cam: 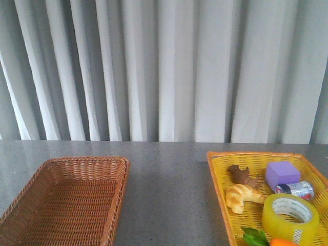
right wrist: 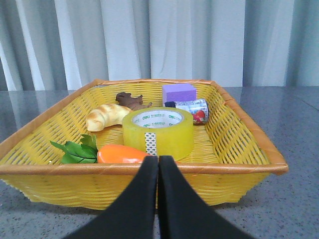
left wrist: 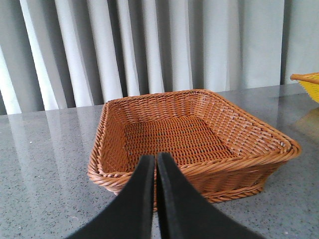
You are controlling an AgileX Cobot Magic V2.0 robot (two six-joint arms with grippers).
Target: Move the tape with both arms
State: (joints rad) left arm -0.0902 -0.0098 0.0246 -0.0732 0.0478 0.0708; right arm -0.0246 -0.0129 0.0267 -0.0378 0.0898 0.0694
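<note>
The tape (cam: 290, 218), a wide yellow roll with a white printed core, lies flat in the yellow basket (cam: 218, 174) at the right. It also shows in the right wrist view (right wrist: 158, 132), in the middle of the basket. My right gripper (right wrist: 158, 159) is shut and empty, just outside the basket's near rim, in line with the tape. My left gripper (left wrist: 155, 158) is shut and empty, in front of the near rim of the brown wicker basket (left wrist: 199, 172). Neither arm shows in the front view.
The yellow basket (right wrist: 149, 169) also holds a croissant (right wrist: 107, 117), a brown piece (right wrist: 130, 99), a purple block (right wrist: 179, 92), a small can (right wrist: 194, 109) and a carrot with green leaves (right wrist: 119, 154). The brown basket (cam: 72, 197) stands at the left. Grey curtains hang behind the table.
</note>
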